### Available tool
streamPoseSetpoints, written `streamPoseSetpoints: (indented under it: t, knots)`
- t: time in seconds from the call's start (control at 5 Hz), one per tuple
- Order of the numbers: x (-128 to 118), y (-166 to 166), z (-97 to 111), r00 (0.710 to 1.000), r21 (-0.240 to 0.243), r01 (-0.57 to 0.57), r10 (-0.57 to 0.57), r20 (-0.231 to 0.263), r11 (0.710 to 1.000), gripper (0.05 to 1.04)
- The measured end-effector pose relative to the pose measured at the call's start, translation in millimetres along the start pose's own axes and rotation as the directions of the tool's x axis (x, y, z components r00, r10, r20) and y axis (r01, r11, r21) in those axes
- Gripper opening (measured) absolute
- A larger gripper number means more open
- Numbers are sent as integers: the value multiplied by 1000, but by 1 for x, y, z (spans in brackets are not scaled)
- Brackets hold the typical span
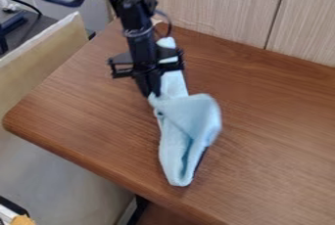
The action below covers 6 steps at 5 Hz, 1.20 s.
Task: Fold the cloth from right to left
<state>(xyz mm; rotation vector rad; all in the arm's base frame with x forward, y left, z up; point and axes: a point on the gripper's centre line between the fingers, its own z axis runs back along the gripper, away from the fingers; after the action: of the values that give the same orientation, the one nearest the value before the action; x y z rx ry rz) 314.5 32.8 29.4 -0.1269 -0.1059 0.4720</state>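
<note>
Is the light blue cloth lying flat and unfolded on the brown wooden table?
No, the light blue cloth is gathered into a narrow shape on the brown wooden table, with part folded over itself.

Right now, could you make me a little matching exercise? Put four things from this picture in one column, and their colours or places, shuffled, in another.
Things
1. Cloth
2. Gripper
3. Table
4. Panel

Descriptions
A. Pale, with a thin dark seam, behind the tabletop
B. Black, pointing down at the left edge of something soft, as the camera sees it
C. Brown, with a rounded corner
D. Light blue, partly folded over itself

Right pairs: 1-D, 2-B, 3-C, 4-A
</note>
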Motion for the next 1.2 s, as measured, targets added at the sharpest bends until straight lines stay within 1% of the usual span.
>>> streamPoseSetpoints:
  t: [0.2,0.4,0.6,1.0,1.2]
  knots:
    - [-5,14,-11,1000,34,-14,15,-13,999,83]
    - [-7,22,-25,999,36,-26,27,-40,999,110]
    - [-8,21,-25,998,29,-38,39,-46,999,288]
    - [-8,20,-22,997,30,-48,50,-65,998,872]
    - [-6,13,-13,998,22,-32,33,-52,999,1009]
